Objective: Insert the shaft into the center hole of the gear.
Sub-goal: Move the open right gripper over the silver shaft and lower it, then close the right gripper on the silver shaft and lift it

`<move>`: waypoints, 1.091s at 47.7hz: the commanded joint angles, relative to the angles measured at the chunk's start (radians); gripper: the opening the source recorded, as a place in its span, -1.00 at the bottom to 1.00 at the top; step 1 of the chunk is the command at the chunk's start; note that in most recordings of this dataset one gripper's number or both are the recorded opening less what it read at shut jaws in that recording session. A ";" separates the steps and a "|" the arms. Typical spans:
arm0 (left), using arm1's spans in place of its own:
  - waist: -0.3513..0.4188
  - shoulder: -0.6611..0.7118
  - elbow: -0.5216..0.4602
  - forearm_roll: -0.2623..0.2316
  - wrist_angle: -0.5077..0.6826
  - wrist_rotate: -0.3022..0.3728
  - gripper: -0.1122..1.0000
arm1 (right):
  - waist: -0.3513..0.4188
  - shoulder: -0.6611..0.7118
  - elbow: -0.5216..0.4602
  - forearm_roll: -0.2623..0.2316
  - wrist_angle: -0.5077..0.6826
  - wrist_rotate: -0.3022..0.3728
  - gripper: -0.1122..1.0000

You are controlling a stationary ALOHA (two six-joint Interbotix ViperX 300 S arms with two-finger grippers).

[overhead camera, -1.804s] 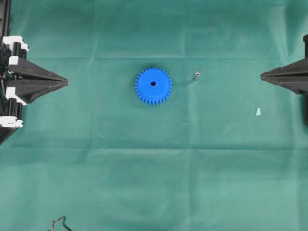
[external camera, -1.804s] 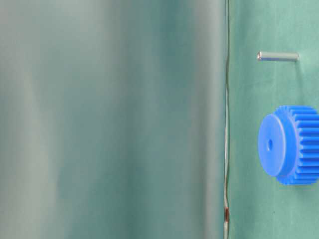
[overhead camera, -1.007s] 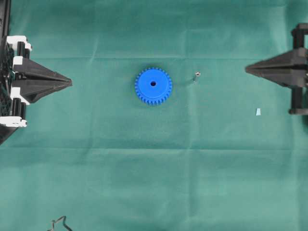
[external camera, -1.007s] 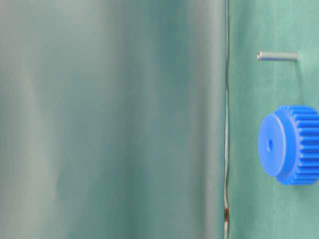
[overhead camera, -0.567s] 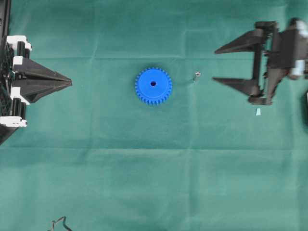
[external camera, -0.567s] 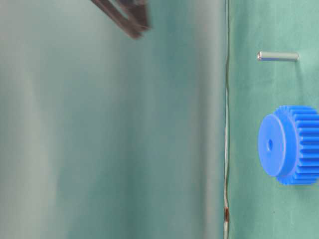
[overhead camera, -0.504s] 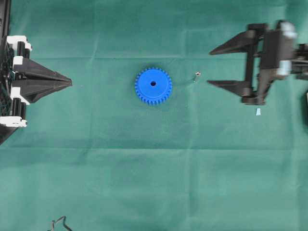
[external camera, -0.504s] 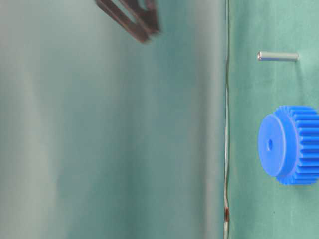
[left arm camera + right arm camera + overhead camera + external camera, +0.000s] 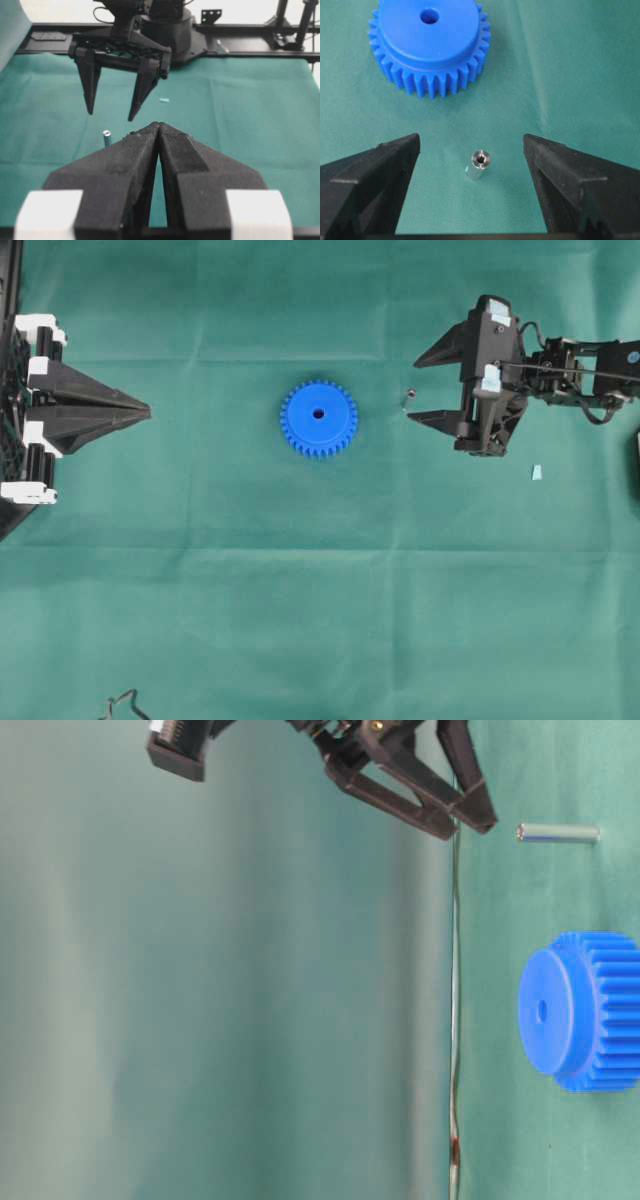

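Cloth (image 9: pixel 300 620): green, wrinkled, covering whole frame.
Right gripper (image 9: pixel 412 390): right of centre, jaws spread wide, empty, flanking pin from above.
Left gripper (image 9: pixel 148 413): far left edge, jaws pressed together, empty.
Gear (image 9: pixel 318 418): blue, flat at centre; likely light, stiff plastic.
Pin (image 9: pixel 408 397): upright just right of gear; probably hard, smooth, slippery, easily toppled; best pinched mid-length.
Hole (image 9: pixel 318 413): gear's middle, unfilled.
Writing: none readable.

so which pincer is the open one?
The right pincer, by the pin: its jaws stand wide apart, one on each side of the pin. The left pincer sits shut, tips together.
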 commanded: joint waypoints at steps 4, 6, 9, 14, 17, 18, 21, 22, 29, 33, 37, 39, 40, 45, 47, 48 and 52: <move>0.005 0.009 -0.023 0.003 -0.003 0.002 -0.76 | -0.006 0.023 -0.009 0.006 -0.035 0.006 0.83; 0.006 0.009 -0.023 0.003 -0.002 0.003 -0.76 | -0.006 0.032 -0.009 0.006 -0.043 0.006 0.83; 0.006 0.009 -0.023 0.003 0.002 0.002 -0.76 | -0.006 0.044 -0.011 0.006 -0.051 0.006 0.83; 0.006 0.009 -0.023 0.003 0.006 0.002 -0.76 | -0.008 0.064 -0.012 0.006 -0.061 0.006 0.83; 0.006 0.009 -0.023 0.003 0.011 0.000 -0.76 | -0.009 0.074 -0.012 0.006 -0.064 0.006 0.83; 0.006 0.009 -0.023 0.003 0.012 0.000 -0.76 | -0.008 0.077 -0.012 0.006 -0.063 0.006 0.83; 0.006 0.009 -0.023 0.003 0.017 0.000 -0.76 | -0.008 0.086 -0.012 0.006 -0.064 0.006 0.83; 0.006 0.009 -0.023 0.003 0.017 0.000 -0.76 | -0.008 0.087 -0.012 0.006 -0.064 0.006 0.83; 0.006 0.009 -0.023 0.003 0.018 0.000 -0.76 | -0.009 0.091 -0.012 0.006 -0.064 0.006 0.80; 0.006 0.009 -0.023 0.003 0.018 0.000 -0.76 | -0.008 0.092 -0.014 0.008 -0.064 0.006 0.73; 0.006 0.009 -0.023 0.003 0.018 -0.002 -0.76 | -0.008 0.095 -0.012 0.006 -0.061 0.006 0.53; 0.006 0.009 -0.023 0.003 0.018 -0.002 -0.76 | -0.008 0.098 -0.014 0.008 -0.061 0.006 0.39; 0.006 0.009 -0.023 0.003 0.018 -0.002 -0.76 | -0.009 0.100 -0.014 0.008 -0.060 0.006 0.30; 0.006 0.008 -0.023 0.003 0.018 -0.002 -0.76 | -0.008 0.101 -0.012 0.006 -0.058 0.006 -0.18; 0.006 0.008 -0.023 0.003 0.018 -0.002 -0.76 | -0.008 0.101 -0.012 0.006 -0.057 0.006 -0.35; 0.006 0.008 -0.023 0.003 0.018 -0.002 -0.76 | -0.008 0.101 -0.011 0.006 -0.057 0.006 -0.44; 0.006 0.006 -0.023 0.003 0.018 -0.002 -0.76 | -0.008 0.101 -0.012 0.006 -0.051 0.006 -0.51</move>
